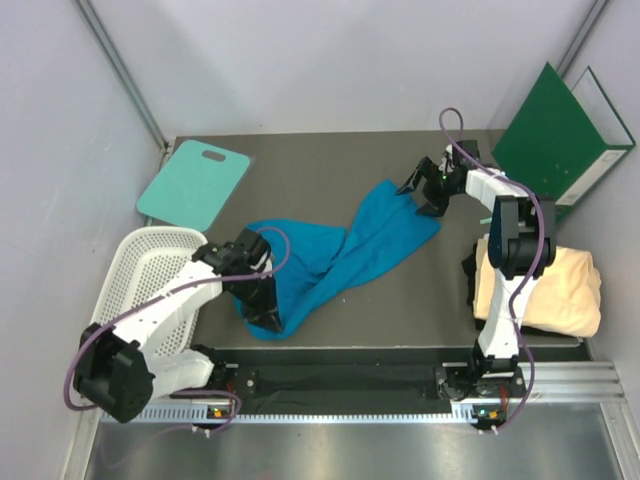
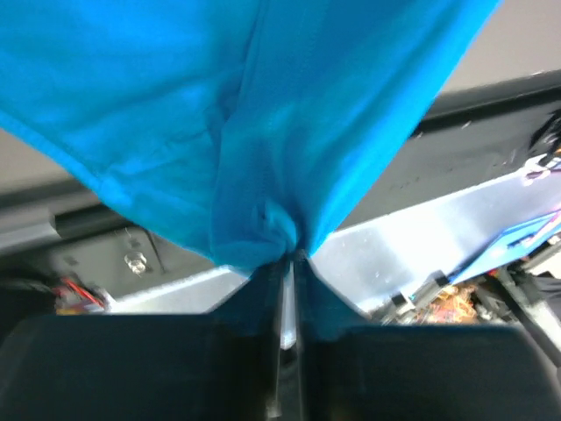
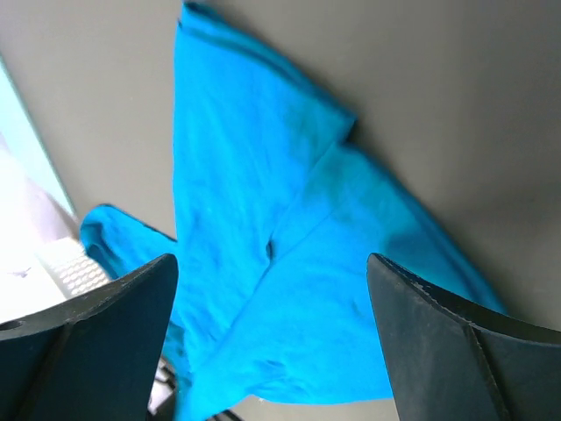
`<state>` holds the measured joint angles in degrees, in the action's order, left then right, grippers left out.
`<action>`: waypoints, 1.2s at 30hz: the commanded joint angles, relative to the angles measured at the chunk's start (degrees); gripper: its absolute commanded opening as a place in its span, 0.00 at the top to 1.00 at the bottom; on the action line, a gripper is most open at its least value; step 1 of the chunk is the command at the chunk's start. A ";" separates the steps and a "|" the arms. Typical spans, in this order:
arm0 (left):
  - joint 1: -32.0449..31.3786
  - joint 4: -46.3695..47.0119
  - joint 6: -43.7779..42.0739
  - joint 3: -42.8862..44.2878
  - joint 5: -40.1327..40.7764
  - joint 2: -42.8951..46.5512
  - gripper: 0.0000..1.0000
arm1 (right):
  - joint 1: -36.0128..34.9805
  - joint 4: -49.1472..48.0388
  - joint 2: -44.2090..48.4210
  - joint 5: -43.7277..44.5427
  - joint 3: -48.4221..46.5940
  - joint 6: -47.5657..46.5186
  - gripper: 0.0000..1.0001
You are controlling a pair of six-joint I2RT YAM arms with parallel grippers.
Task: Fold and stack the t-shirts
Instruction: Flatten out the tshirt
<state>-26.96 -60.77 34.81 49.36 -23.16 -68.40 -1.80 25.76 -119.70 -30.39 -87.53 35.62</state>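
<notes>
A bright blue t-shirt (image 1: 345, 250) lies stretched in a long rumpled band across the dark table, from front left to back right. My left gripper (image 1: 262, 312) is shut on its near-left end, and the left wrist view shows the blue cloth (image 2: 254, 132) bunched between the closed jaws of that gripper (image 2: 292, 256). My right gripper (image 1: 428, 195) hovers open over the shirt's far right end. Blue cloth (image 3: 289, 263) fills the right wrist view, with my right gripper (image 3: 272, 276) spread wide above it and nothing held. A cream-yellow t-shirt (image 1: 560, 290) sits folded at the right.
A white mesh basket (image 1: 140, 270) stands at the left edge, beside my left arm. A teal board with a handle hole (image 1: 192, 185) lies at the back left. A green folder (image 1: 562, 130) leans at the back right. A metal rail (image 1: 350, 385) runs along the near edge.
</notes>
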 commanded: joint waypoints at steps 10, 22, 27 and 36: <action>-4.06 17.08 10.02 6.53 11.64 -0.40 0.01 | 1.36 -2.12 5.09 -5.12 2.53 -1.77 0.11; -3.63 24.21 4.75 25.33 9.97 -32.05 0.04 | 1.36 -0.45 8.52 -4.94 6.49 -4.67 0.10; -2.13 24.83 3.78 29.64 9.80 -36.01 0.08 | 3.30 -0.18 9.57 -5.03 8.42 -5.20 0.10; 2.26 17.83 -3.15 41.91 16.02 -42.42 0.04 | 3.65 0.43 9.57 -5.29 9.74 -6.17 0.09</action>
<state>-25.56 -38.06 37.36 82.50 -12.36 -107.26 1.39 26.59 -113.21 -34.79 -77.87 30.98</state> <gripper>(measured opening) 0.936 0.907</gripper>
